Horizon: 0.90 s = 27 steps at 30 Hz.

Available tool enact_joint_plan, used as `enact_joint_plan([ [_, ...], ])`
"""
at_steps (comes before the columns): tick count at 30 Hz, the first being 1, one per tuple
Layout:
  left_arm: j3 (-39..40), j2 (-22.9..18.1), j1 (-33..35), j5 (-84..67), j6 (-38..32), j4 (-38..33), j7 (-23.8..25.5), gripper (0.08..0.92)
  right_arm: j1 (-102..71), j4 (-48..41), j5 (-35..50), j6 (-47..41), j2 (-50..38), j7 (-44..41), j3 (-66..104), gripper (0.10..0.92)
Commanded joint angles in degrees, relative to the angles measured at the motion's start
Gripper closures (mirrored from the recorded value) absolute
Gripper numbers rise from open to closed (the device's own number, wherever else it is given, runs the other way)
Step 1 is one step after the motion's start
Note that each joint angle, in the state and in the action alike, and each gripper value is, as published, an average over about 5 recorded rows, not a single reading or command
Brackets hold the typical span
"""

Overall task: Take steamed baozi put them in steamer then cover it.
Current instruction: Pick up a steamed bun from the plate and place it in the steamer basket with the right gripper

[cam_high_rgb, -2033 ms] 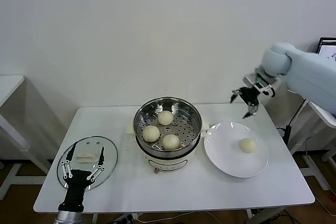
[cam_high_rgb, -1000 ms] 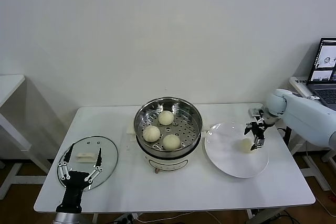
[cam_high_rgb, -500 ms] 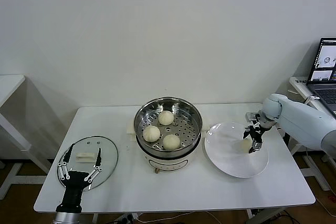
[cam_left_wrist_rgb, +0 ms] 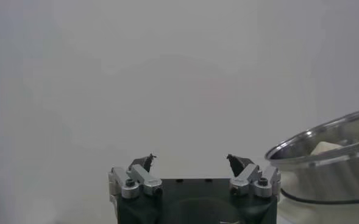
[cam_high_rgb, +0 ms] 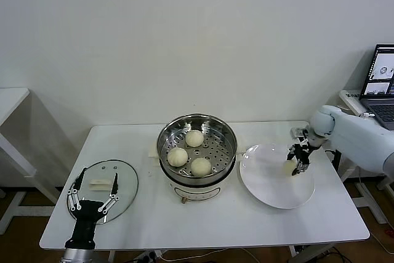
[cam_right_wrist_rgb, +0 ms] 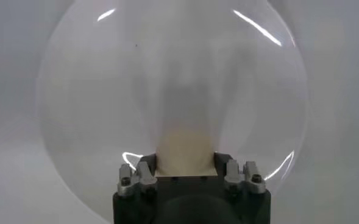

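Baozi [cam_right_wrist_rgb: 185,149], last one, on white plate [cam_high_rgb: 271,192], R of steamer [cam_high_rgb: 197,146]. R tool [cam_high_rgb: 297,165] clenched round it, bun betw fingers. Steamer lies to tool's left; 3 buns inside. L tool [cam_high_rgb: 93,194] released, over cover [cam_high_rgb: 126,180] on bench [cam_high_rgb: 209,220].

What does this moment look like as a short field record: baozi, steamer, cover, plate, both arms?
baozi in steamer: three on the perforated tray
fourth baozi: on the white plate, between the right gripper jaws
steamer: mid-table, uncovered
cover: glass lid flat on the table at the robot's left
left gripper: open, above the lid's near edge, holding nothing
right gripper: shut on the fourth baozi
table: white
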Motion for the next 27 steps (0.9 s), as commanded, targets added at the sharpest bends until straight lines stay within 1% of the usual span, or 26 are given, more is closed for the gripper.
enact_joint_plan([
  [1, 0.19, 0.2, -0.12, 0.0, 0.18, -0.4, -0.03, 0.177, 17.73, 10.22, 6.23, -0.25, 1.23, -7.8, -6.1, 0.38],
  [7, 0.25, 0.17, -0.1, 0.02, 0.05, -0.46, -0.15, 0.177, 29.22, 15.26, 18.74, -3.96, 7.29, -8.41, -13.32, 0.381],
  [12, 0.56, 0.21, -0.11, 0.04, -0.15, -0.24, -0.23, 0.177, 33.56, 16.75, 24.23, -6.03, 13.71, -8.13, -15.48, 0.384],
  [18, 0.69, 0.45, -0.22, 0.02, -0.24, -0.44, -0.32, 0.177, 34.14, 17.3, 26.27, -7.71, 19.12, -6.53, -17.33, 0.389],
  [27, 0.36, 0.72, -0.42, -0.07, -0.32, -0.36, -0.5, 0.177, 28.51, 17.78, 23.86, -9.04, 22.01, -2.67, -18.89, 0.389],
])
